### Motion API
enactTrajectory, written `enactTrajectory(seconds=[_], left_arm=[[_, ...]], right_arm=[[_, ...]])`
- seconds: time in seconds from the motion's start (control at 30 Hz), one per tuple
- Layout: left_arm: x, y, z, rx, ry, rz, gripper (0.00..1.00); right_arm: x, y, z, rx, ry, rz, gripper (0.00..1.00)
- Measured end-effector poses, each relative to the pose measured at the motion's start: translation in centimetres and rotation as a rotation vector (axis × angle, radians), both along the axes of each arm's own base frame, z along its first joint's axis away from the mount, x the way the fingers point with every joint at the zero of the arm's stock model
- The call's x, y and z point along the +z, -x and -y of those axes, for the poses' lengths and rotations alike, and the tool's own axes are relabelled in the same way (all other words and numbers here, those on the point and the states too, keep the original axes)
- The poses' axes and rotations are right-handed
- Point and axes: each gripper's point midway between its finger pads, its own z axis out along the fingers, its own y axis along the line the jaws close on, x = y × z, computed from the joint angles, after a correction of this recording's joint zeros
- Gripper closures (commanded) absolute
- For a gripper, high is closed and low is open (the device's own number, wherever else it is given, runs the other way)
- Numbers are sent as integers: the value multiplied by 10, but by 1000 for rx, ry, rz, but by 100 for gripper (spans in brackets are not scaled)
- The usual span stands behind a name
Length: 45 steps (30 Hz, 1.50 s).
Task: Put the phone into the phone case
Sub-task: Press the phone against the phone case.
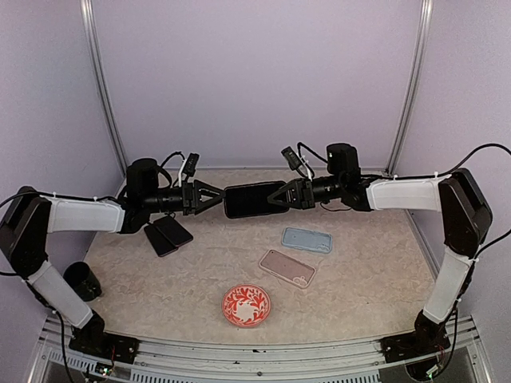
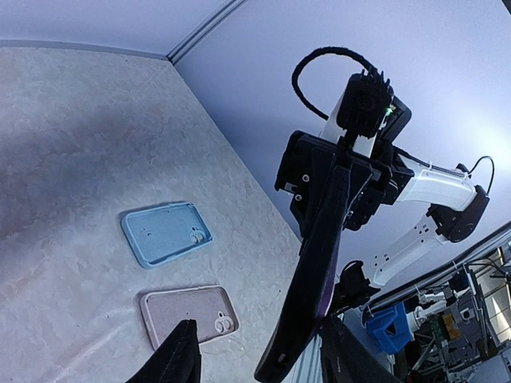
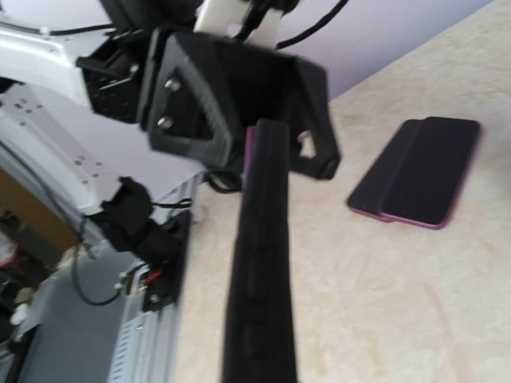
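Black phone (image 1: 254, 199) hangs level above the surface (image 1: 359, 279), one end clamped tight in the right tool (image 1: 281, 195); left tool (image 1: 223, 197) stands parted around the other end

Left arm (image 1: 80, 215) and right arm (image 1: 403, 194) — white shells, black joints, looping black cables; left gripper (image 1: 217, 196) black, triangular, silver screws

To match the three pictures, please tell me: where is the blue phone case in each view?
Top external: blue phone case on the table, right of centre.
Left wrist: left of centre, above the pink case.
Right wrist: not in it.
Shared landmark: the black phone in mid-air, in every view.
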Motion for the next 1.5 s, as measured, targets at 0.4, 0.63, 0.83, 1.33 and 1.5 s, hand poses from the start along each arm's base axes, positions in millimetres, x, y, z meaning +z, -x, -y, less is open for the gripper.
enactTrajectory(seconds=[0.4,0.63,0.83,1.33,1.5], left_arm=[[16,10,8,-64,27,34,73],[22,17,12,-105,44,47,70],[21,26,18,-147,35,50,51],[18,32,20,-187,12,77,100],[24,37,20,-202,54,71,100]], right_arm=[[-11,14,-3,95,-8,-72,100],[-7,21,-5,141,-20,-73,100],[-7,21,-5,141,-20,-72,100],[-7,22,-5,157,-11,-82,100],[-4,23,-5,174,-16,-46,100]])
